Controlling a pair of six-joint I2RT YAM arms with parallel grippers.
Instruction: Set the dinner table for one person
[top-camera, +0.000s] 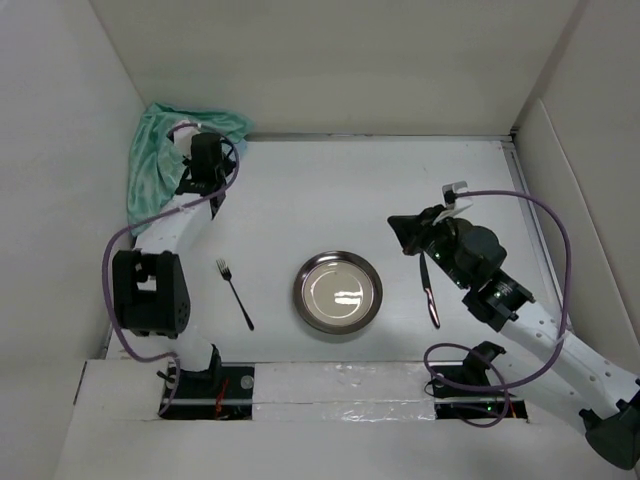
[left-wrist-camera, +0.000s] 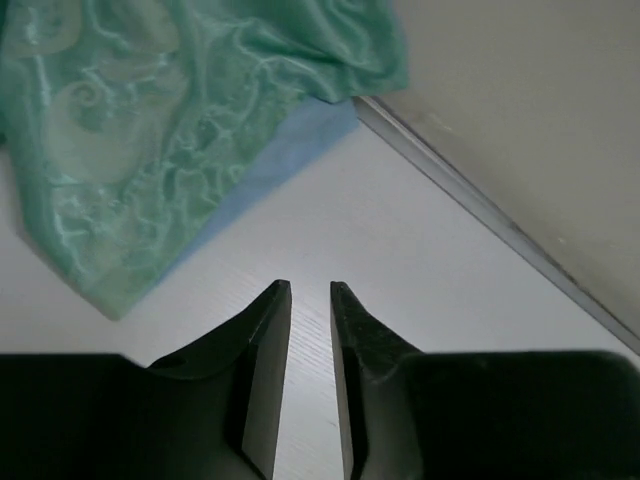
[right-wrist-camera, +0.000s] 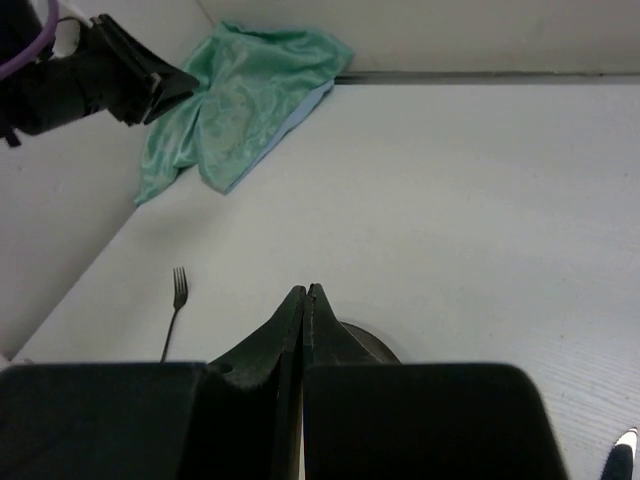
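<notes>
On the white dinner table (top-camera: 330, 190) a round metal plate (top-camera: 338, 291) lies near the front middle. A dark fork (top-camera: 235, 293) lies to its left, tines pointing away. A knife (top-camera: 430, 292) lies to the plate's right, its upper end under my right arm. My right gripper (top-camera: 400, 224) hovers above the table right of the plate; it is shut (right-wrist-camera: 307, 290) with nothing in it, and the plate rim (right-wrist-camera: 375, 345) and the fork (right-wrist-camera: 176, 305) show beyond it. My left gripper (top-camera: 205, 150) is at the back left beside a crumpled teal-green cloth (top-camera: 160, 160). Its jaws stand slightly open (left-wrist-camera: 310, 287) over bare table, the cloth (left-wrist-camera: 150, 130) just ahead.
White walls enclose the table at the left (top-camera: 60, 200), back (top-camera: 340, 60) and right (top-camera: 590, 200). A metal seam (left-wrist-camera: 480, 205) runs along the foot of the back wall. Purple cables (top-camera: 540, 215) loop off both arms.
</notes>
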